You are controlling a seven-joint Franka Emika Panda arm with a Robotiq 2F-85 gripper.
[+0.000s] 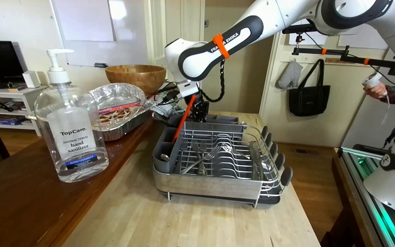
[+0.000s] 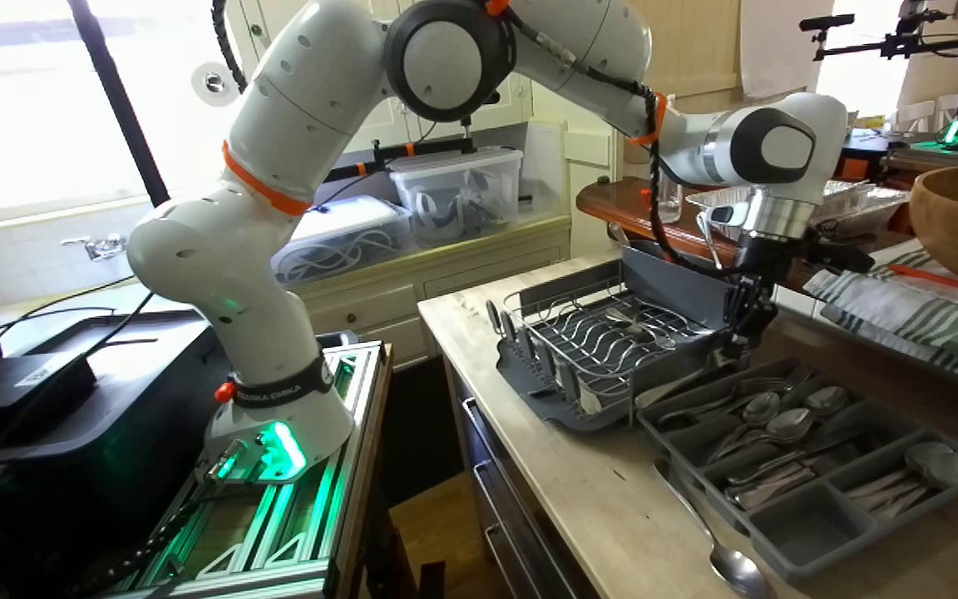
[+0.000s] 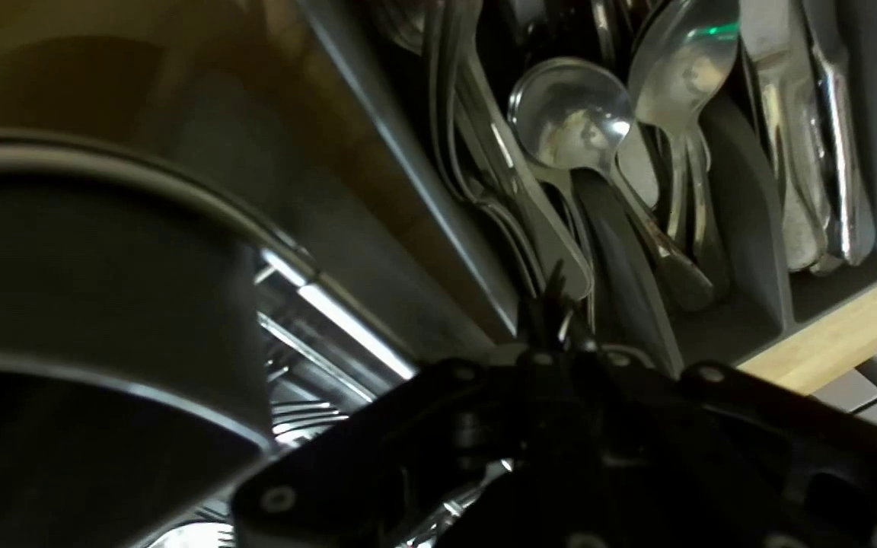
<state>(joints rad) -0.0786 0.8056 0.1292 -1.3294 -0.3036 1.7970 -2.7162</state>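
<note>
The gripper [image 3: 549,323] hangs, jaws nearly together; the tray [image 2: 812,528] nearby holds spoons [image 2: 949,470]; the rack [image 1: 207,186], forks [image 1: 200,160].

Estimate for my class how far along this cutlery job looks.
Done, it seems: plenty of cutlery lies in the gray tray. In hand: the gripper is shut beside the dish rack, near the tray; it most likely holds something thin, too dark to make out. Left, perhaps: forks and knives in the rack, plus a spoon on the countertop.

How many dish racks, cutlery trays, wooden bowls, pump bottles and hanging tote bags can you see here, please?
Dish rack: 1
Cutlery tray: 1
Wooden bowl: 1
Pump bottle: 1
Tote bag: 1
Total: 5
</note>
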